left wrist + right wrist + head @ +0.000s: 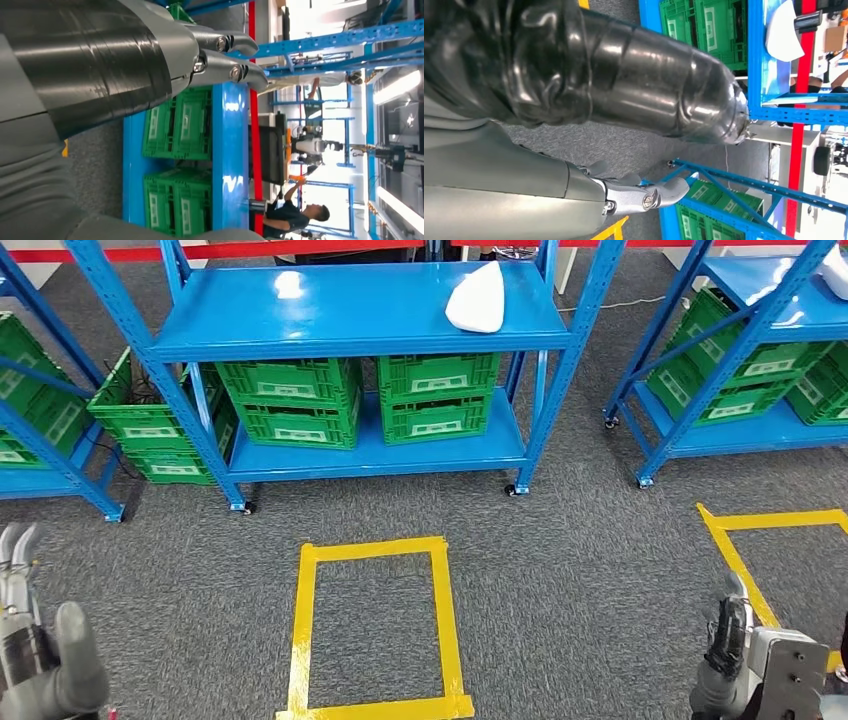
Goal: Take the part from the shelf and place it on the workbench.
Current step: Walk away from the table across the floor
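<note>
A white moulded part (477, 297) lies on the top board of the middle blue shelf (350, 340), toward its right end; the right wrist view catches it too (785, 31). My left hand (38, 650) hangs low at the bottom left of the head view, fingers apart and holding nothing, far from the shelf. In the left wrist view its fingers (235, 55) stretch out bare. My right hand (728, 655) sits at the bottom right, also holding nothing, and its fingers (649, 192) show nothing between them in the right wrist view.
Green crates (290, 400) fill the lower board of the middle shelf, with more on the side shelves (760, 370). Yellow tape marks a rectangle (372, 630) on the grey carpet before the shelf, another (760, 540) at right. A person (295, 215) stands beyond the shelves.
</note>
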